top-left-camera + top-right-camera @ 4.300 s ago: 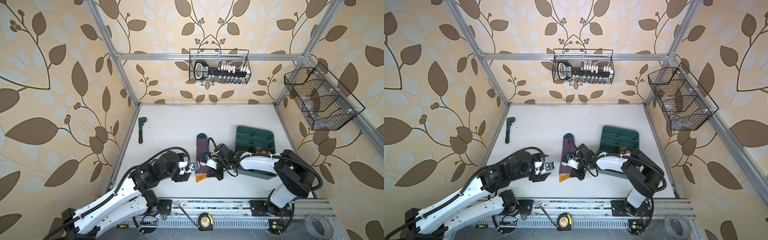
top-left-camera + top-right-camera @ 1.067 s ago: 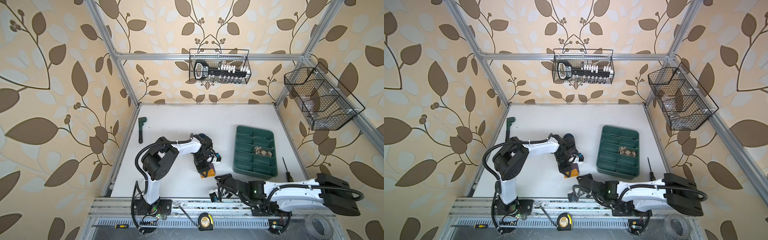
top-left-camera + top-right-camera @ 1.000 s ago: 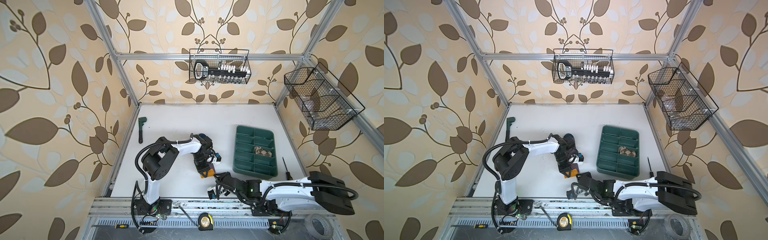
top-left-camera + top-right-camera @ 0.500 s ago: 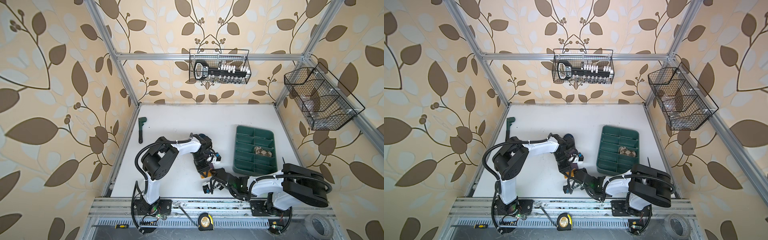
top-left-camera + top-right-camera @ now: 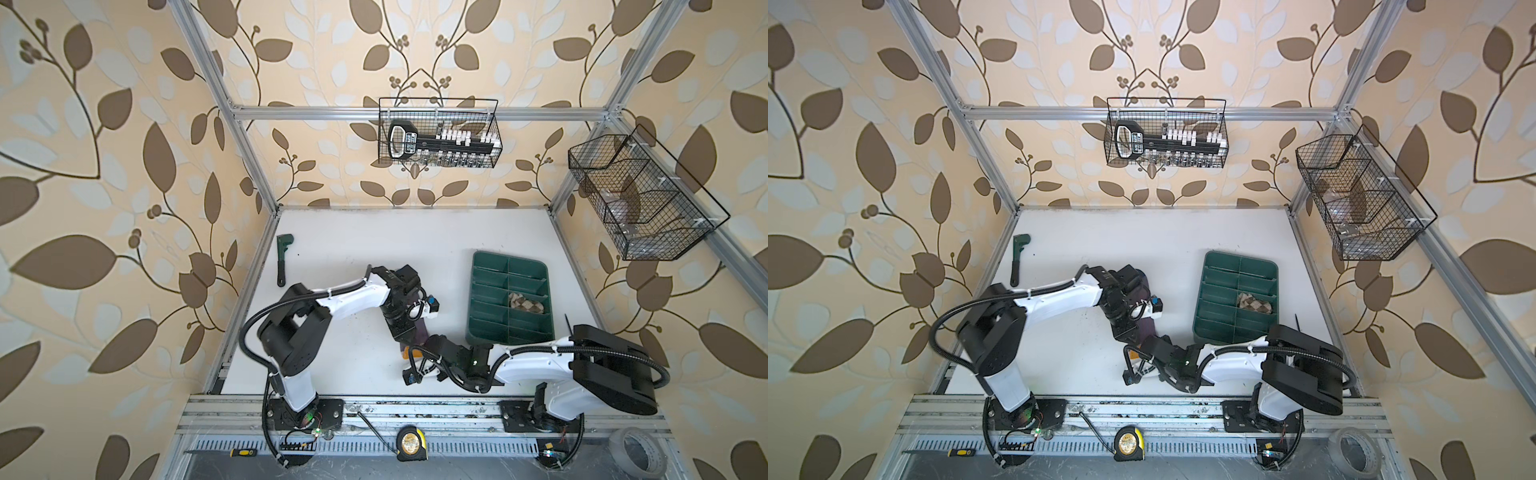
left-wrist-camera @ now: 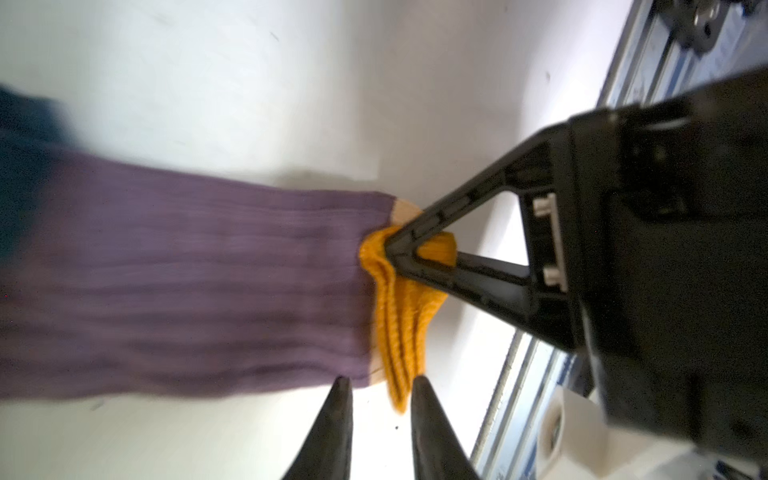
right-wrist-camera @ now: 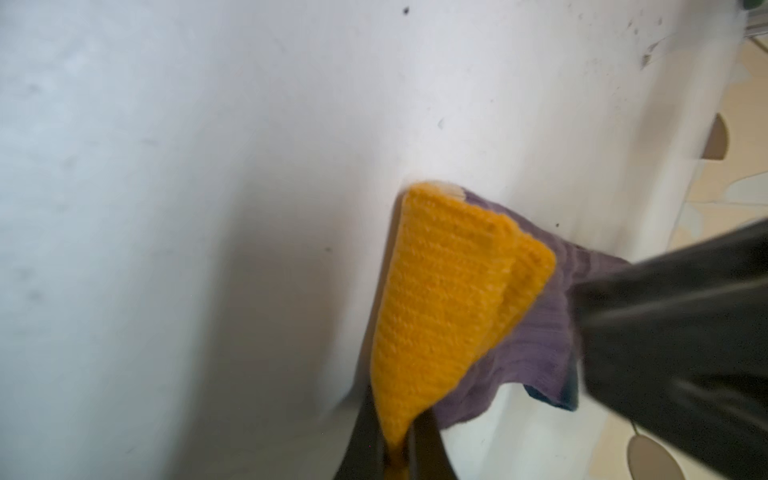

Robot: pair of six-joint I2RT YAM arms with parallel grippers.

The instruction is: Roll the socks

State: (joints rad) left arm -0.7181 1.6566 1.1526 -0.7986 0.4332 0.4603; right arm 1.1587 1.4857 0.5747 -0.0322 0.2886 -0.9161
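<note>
The purple sock (image 6: 187, 270) lies stretched on the table (image 5: 353, 249), near the front, between both grippers. The right gripper (image 7: 395, 444) is clamped on 1 corner of its yellow cuff (image 7: 436, 299). The left gripper (image 6: 380, 386) stands slightly parted at the cuff's other corner, not pinching it. The beige sock (image 5: 525, 302) sits in the tray (image 5: 490, 276), well apart.

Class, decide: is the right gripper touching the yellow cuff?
Touching. The right wrist view shows the cuff pinched in the right gripper, with the jaws shut on it.
</note>
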